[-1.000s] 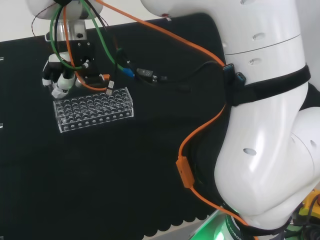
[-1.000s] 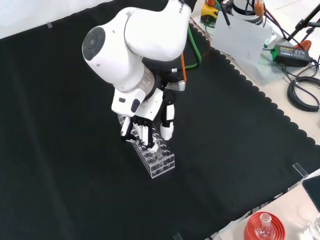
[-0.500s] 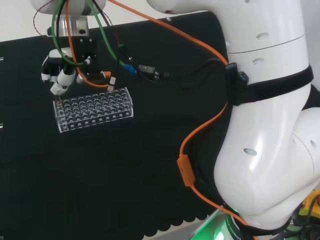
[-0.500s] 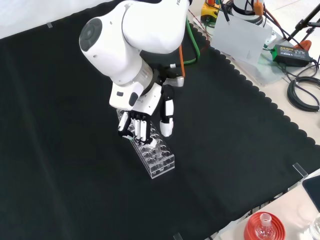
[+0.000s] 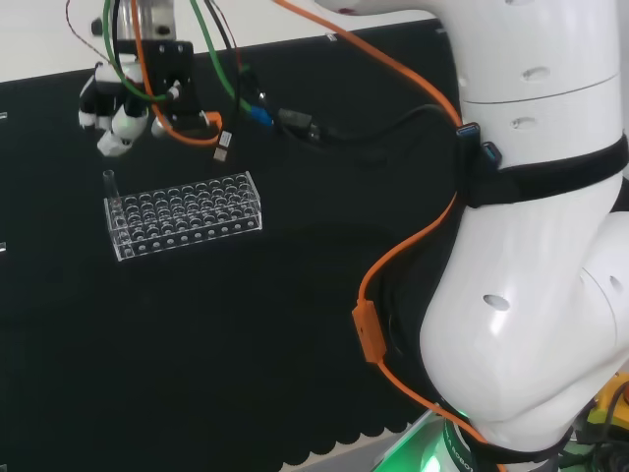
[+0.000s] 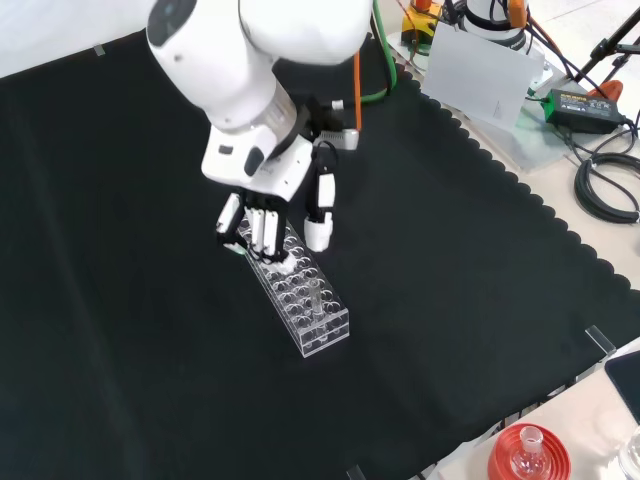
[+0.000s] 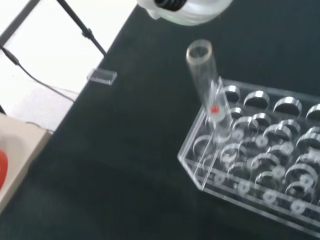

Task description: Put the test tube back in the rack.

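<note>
At rack [image 6: 300, 297] end hole: test tube [image 7: 209, 90] upright; hand [image 6: 262, 215] above, apart.

arm: big white links fill the right of the head view | hand [image 6: 265, 205]: near the middle of the front view, fingers hang down, fairly straight, holding nothing | hand [image 5: 116, 103]: upper left in the head view

glossy white arm [image 5: 521, 295], round grey cap [image 6: 170, 12], orange cable [image 5: 393, 246], green cable [image 5: 218, 49], black and white hand [image 6: 270, 215]
</note>
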Controlling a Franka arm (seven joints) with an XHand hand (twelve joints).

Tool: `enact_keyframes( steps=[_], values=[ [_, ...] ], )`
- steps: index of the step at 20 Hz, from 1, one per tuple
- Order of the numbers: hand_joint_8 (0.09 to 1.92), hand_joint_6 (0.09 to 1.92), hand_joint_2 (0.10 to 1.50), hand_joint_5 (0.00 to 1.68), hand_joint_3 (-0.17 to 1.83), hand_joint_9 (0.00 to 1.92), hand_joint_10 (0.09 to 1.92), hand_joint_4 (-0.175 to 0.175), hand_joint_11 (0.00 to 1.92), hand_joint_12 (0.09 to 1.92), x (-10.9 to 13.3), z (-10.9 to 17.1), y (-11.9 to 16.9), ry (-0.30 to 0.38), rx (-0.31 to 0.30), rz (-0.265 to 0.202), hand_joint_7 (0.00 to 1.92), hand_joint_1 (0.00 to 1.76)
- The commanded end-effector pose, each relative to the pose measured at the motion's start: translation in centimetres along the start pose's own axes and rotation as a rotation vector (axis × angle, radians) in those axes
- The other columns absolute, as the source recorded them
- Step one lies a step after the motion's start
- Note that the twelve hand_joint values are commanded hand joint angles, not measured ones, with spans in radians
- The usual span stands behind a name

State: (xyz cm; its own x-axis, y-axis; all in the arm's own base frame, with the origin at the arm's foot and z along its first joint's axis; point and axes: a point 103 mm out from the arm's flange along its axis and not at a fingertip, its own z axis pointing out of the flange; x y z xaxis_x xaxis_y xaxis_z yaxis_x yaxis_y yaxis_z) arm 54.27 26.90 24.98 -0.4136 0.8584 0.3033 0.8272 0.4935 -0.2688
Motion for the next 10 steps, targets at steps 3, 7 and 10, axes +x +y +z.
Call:
enact_keyframes(
  steps=[3, 7, 10],
  values=[
    [0.83, 0.89, 0.89, 0.56, -0.17, 1.01, 0.09, 0.031, 0.00, 1.58, -0.8, -7.1, -2.4, -0.058, -0.093, 0.004, 0.62, 1.18],
    [0.83, 0.89, 0.89, 0.56, -0.17, 1.01, 0.09, 0.033, 0.00, 1.58, -1.0, -10.4, -4.2, -0.083, -0.134, 0.011, 0.62, 1.18],
    [0.83, 0.88, 0.90, 0.56, -0.17, 1.01, 0.09, 0.034, 0.00, 1.58, -1.0, -12.2, -5.7, -0.093, -0.159, 0.014, 0.62, 1.17]
  ],
)
